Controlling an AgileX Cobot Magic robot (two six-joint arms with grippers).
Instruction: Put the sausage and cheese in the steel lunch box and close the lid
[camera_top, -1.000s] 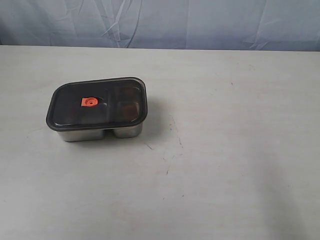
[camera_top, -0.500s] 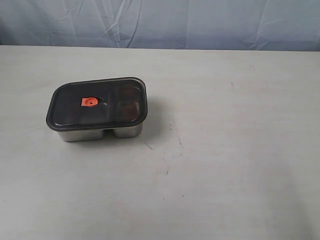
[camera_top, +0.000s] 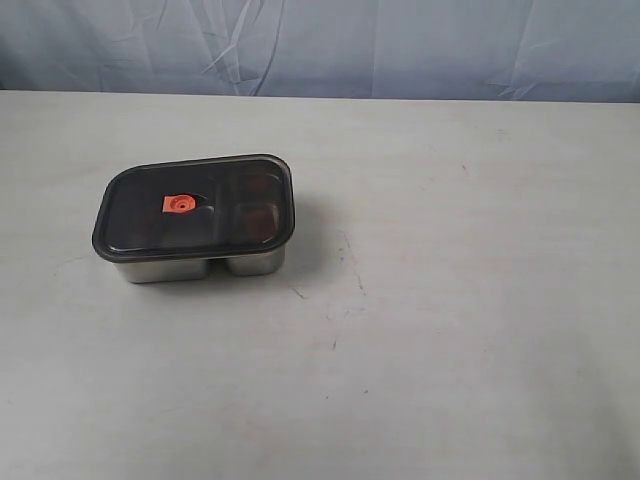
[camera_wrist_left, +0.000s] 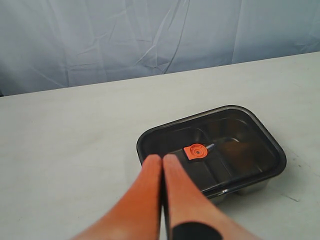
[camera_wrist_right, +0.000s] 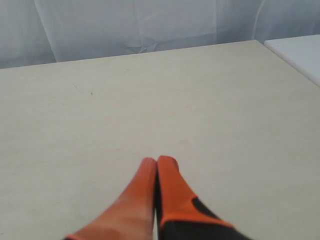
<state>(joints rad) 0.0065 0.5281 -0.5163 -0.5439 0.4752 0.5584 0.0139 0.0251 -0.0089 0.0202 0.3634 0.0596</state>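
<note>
The exterior view takes in part of the tabletop (camera_top: 450, 330). The steel lunch box (camera_top: 170, 270) sits in its left half, nearer the far edge than the near one. The lid (camera_top: 230, 200) lies flat on the box and covers it fully, with its orange valve (camera_top: 178, 204) facing up. A pale blue cloth (camera_top: 400, 45) hangs behind the far edge. The claws show only in the wrist views.

The left wrist view shows the left claw (camera_wrist_left: 162, 159) clenched, its orange fingers pressed together and holding nothing. It hangs above the bare tabletop just short of the box and points toward the valve. This closer view also shows the divider and both compartments through the tinted lid. Something brownish shows dimly in one compartment, but the sausage and the cheese cannot be told apart from reflections under the dark plastic.

The right wrist view shows the right claw (camera_wrist_right: 157, 161), likewise clenched and empty, over bare tabletop well apart from the box. Only this view shows a separate white surface (camera_wrist_right: 300, 50) beyond the tabletop's corner.
</note>
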